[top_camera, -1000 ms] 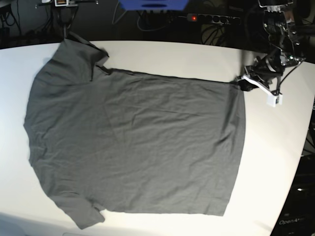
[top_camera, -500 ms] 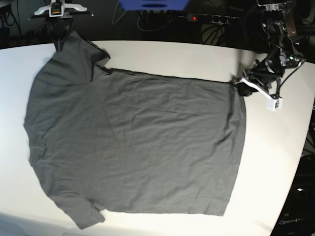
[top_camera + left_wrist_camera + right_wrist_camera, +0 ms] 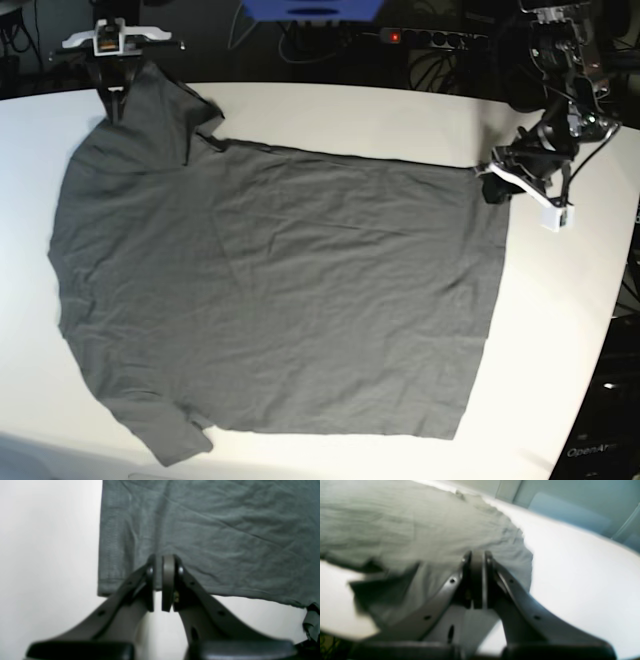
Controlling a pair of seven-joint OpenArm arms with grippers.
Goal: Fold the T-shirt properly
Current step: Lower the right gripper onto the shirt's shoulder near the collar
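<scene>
The dark grey T-shirt [image 3: 280,290] lies spread flat on the white table [image 3: 560,330], neck end to the left and hem to the right. My left gripper [image 3: 492,187] is at the far hem corner. In the left wrist view it [image 3: 158,562] is shut on the hem, with T-shirt cloth [image 3: 225,530] stretching away beyond it. My right gripper [image 3: 114,88] is at the far left sleeve. The blurred right wrist view shows it [image 3: 477,555] shut and empty above the T-shirt's fabric [image 3: 395,517], which lies below it.
A power strip [image 3: 425,38] with a red light, cables and a blue object [image 3: 312,10] sit behind the table's back edge. The table's curved right edge [image 3: 610,330] runs close to the left arm.
The left gripper has drawn the hem corner a little to the right, straightening that edge. The right gripper has come further into the base view at the back left, empty above the sleeve.
</scene>
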